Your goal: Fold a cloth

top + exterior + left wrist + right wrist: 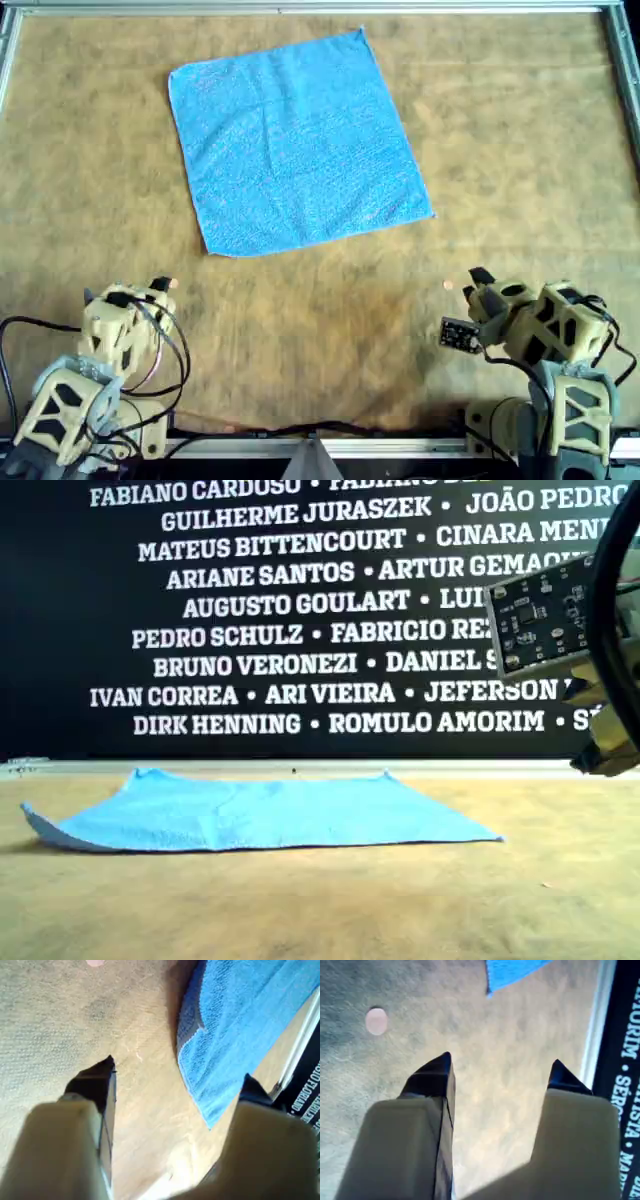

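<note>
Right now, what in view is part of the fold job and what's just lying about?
Job:
- cloth, flat, unfolded
- my first gripper, open, empty
- my second gripper, open, empty

Lying about:
- pink dot on the table
- name banner behind the table
</note>
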You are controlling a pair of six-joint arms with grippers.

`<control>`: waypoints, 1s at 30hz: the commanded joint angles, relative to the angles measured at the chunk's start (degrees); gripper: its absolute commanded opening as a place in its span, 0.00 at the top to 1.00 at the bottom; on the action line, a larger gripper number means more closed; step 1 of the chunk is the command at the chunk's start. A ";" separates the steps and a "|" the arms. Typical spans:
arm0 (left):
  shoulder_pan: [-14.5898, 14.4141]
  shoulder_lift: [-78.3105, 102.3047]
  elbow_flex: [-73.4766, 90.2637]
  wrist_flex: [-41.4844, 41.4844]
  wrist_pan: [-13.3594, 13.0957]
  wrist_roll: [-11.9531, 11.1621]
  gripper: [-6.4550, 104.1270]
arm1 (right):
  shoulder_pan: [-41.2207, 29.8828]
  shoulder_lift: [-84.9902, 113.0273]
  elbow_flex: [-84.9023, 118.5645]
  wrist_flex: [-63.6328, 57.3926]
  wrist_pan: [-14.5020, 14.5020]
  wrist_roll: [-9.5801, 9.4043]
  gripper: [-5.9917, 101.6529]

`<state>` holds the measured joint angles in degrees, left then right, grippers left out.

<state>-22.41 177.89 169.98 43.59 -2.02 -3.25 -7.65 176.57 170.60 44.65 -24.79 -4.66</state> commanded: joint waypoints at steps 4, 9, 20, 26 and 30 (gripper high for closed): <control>-1.14 0.26 -9.84 -0.88 -0.88 0.09 0.15 | 0.09 2.11 -5.54 -9.40 0.00 0.62 0.24; -1.49 -0.79 -18.98 -0.79 0.00 0.09 0.16 | 0.18 0.44 -12.66 -9.58 -0.26 0.70 0.24; -1.85 -36.12 -28.04 -0.97 0.18 0.00 0.15 | 3.96 -42.54 -32.26 -9.49 -0.35 2.64 0.24; -1.93 -47.81 -36.91 -1.14 0.18 0.18 0.15 | 9.58 -67.06 -44.12 -10.72 0.53 3.43 0.24; -1.93 -56.16 -42.28 -1.23 0.18 0.18 0.15 | 10.46 -79.28 -52.65 -10.72 0.53 3.43 0.24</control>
<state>-22.59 125.16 133.86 43.59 -2.11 -3.16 2.37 102.92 125.07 36.91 -24.43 -1.23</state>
